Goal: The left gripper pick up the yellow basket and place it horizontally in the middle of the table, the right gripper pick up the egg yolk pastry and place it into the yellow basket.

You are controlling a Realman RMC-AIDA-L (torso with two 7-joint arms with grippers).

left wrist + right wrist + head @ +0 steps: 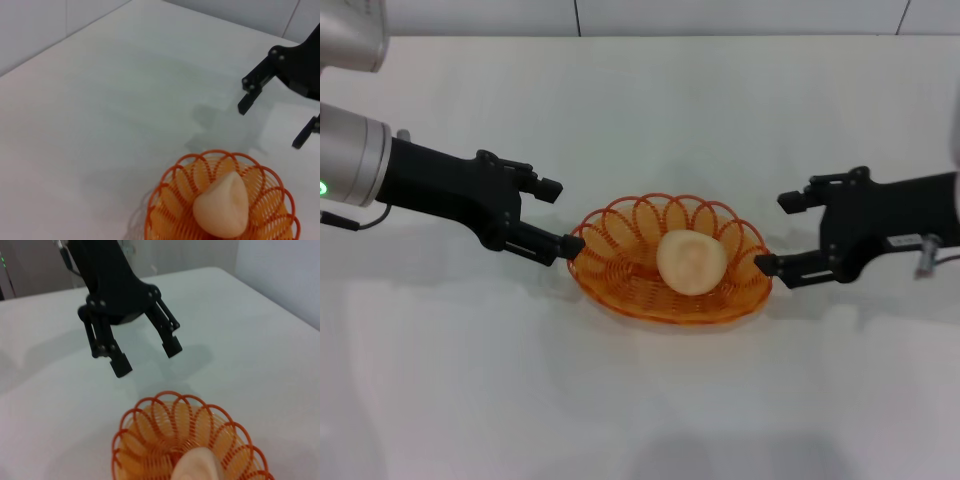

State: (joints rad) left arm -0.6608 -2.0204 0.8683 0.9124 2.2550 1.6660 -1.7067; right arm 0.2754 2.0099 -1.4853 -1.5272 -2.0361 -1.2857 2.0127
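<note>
On the plain white tabletop, the oval orange-yellow wire basket holds the round pale cream egg yolk pastry, with bare surface all round.

Beside the basket's scalloped rim, the left wrist view shows the black two-fingered right gripper spread and empty; the right wrist view shows the black left gripper likewise spread, clear of that rim.

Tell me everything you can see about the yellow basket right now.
The yellow basket is an oval dish of orange-yellow wire, with a looped scalloped rim and a spiral-wound base. It sits flat and lengthwise across the middle of the white table. The egg yolk pastry rests inside it, slightly toward the robot's right. The left gripper and right gripper flank its two ends, jaws open, neither gripping it.
</note>
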